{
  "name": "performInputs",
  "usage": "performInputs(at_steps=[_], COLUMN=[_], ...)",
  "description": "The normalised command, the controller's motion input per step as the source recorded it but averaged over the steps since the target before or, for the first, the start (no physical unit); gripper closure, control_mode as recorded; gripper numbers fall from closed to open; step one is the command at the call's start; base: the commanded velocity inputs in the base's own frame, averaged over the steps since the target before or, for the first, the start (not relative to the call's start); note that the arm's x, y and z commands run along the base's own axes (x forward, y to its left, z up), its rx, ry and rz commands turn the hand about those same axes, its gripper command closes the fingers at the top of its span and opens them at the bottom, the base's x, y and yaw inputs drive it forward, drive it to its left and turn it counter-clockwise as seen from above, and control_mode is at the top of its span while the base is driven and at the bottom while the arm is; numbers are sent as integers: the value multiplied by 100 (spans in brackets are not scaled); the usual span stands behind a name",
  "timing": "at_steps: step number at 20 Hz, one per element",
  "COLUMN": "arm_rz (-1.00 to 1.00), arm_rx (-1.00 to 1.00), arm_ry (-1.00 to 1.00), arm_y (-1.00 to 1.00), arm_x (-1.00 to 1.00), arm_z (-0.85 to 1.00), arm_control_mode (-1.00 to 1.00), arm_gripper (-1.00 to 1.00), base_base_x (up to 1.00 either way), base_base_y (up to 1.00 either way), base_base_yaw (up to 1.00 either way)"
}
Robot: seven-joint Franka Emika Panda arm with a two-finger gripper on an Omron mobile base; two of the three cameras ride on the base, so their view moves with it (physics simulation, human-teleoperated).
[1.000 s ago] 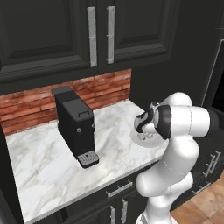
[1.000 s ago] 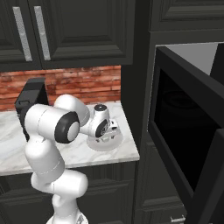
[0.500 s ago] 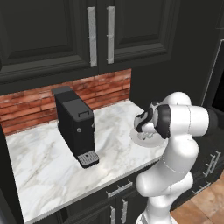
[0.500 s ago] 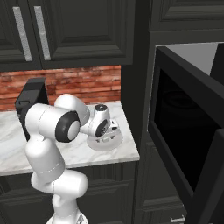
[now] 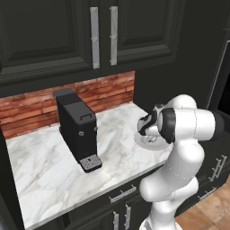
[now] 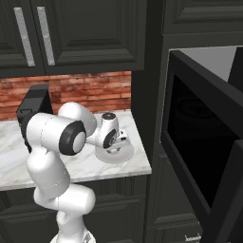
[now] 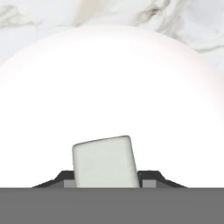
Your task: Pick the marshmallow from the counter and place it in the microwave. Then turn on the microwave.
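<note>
White marble counter point(image 5: 49, 166), right end: gripper point(image 7: 105, 178) fingers press both sides of marshmallow point(image 7: 105, 161) on plate point(image 7: 109, 87), not yet lifted; microwave point(image 6: 204, 142) door open at right – placing & switch-on still to do.

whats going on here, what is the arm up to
The white arm is bent down over a round plate at the right end of the marble counter. In the hand view, a small whitish cube, the marshmallow, sits on the plate right between the gripper fingertips, which flank it closely on both sides. Nothing is lifted yet. The microwave to the right stands with its door open. A black coffee machine sits further left.
</note>
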Motion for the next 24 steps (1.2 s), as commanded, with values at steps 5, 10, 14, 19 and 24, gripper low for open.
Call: performInputs(at_steps=[5,10,14,19,24], arm_rz=[0,0,0,-1,-3], arm_rx=[0,0,0,1,1], arm_ry=[-7,-9,-6,-3,-2], arm_y=[0,0,0,0,0], arm_x=[-17,-19,-27,-36,-41], arm_z=[21,40,48,53,51], arm_control_mode=[-100,-100,-100,-100,-100], arm_gripper=[100,100,100,100,100], base_base_x=[0,0,0,0,0], base_base_y=[0,0,0,0,0], base_base_yaw=[0,0,0,0,0])
